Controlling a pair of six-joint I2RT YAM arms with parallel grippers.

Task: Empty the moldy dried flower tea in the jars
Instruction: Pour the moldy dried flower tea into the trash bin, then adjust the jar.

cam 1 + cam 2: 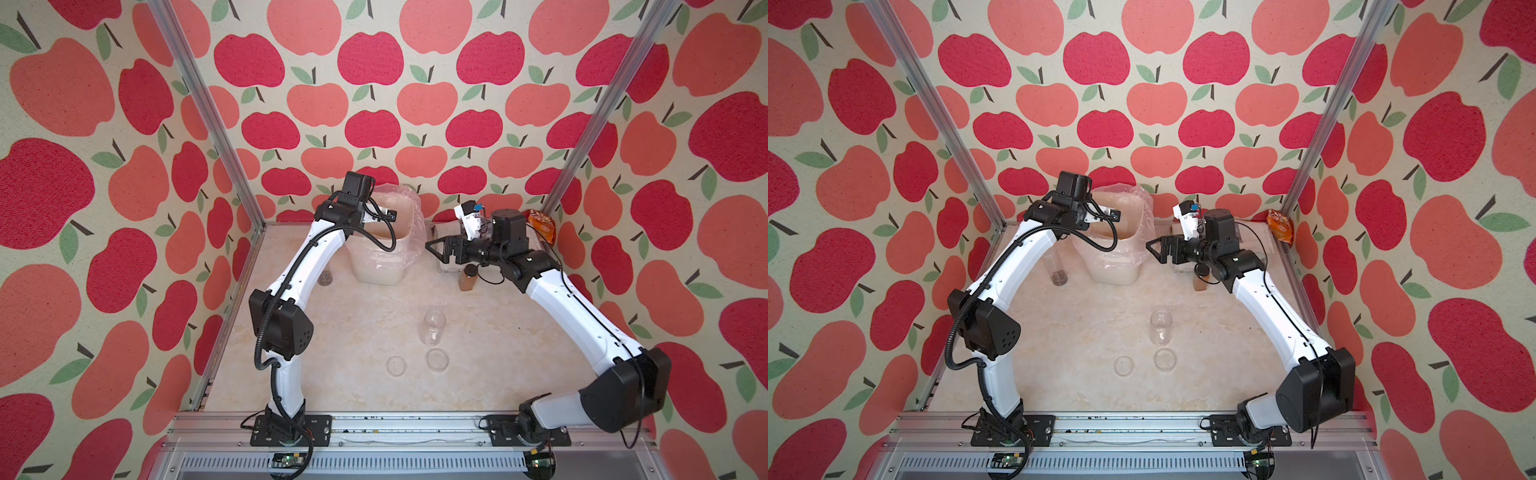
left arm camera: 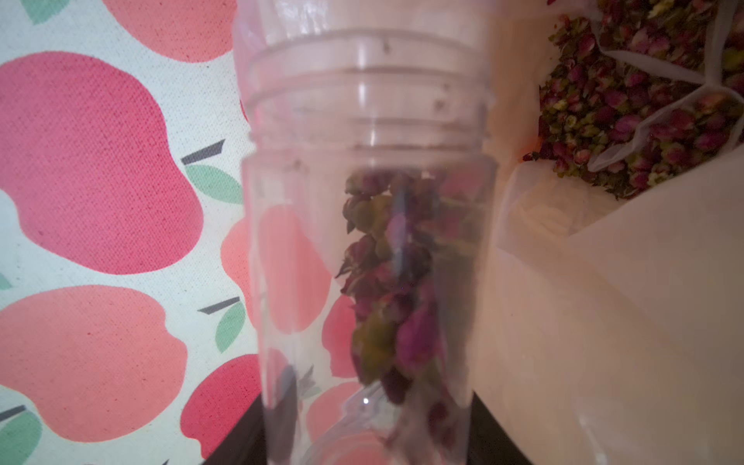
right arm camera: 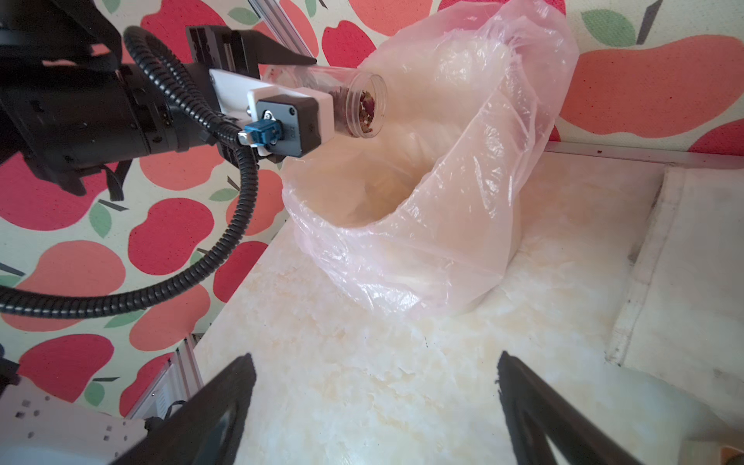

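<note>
Tea (image 2: 398,282) at the lip of the clear jar (image 2: 370,120), tilted over the white bin (image 2: 604,322)

Only the left wrist view shows what the tea is: pink-purple dried rosebuds with green bits. They lie clumped along one side of the clear jar and reach toward its threaded neck. That view also shows more of the same buds heaped in the bottom of the bin.

The right wrist view shows the tilt from outside. The clear jar lies nearly level, its open mouth just past the bin's rim and above the pink plastic liner (image 3: 503,120), with buds sitting in the mouth. The left gripper (image 3: 294,76) is clamped on the jar's body.

In both top views the left wrist largely hides the held jar, but they show the rest of the table:
- A second jar (image 1: 1059,270) stands beside the bin behind the left forearm, with dark bits at its bottom.
- A third jar (image 1: 434,328) stands lidless at mid-table and looks empty.
- Two clear lids (image 1: 395,365) (image 1: 437,359) lie flat just in front of the third jar.
- An amber black-capped jar (image 1: 468,279) stands under the right forearm.

The left arm rises from its base with the elbow bent. Its forearm slants up toward the bin, and the wrist is turned sideways over the rim.

The right arm reaches in from the opposite side. The right gripper (image 1: 430,246) points sideways at the bin from above the table without touching it. Its fingers are spread wide with nothing between them.
</note>
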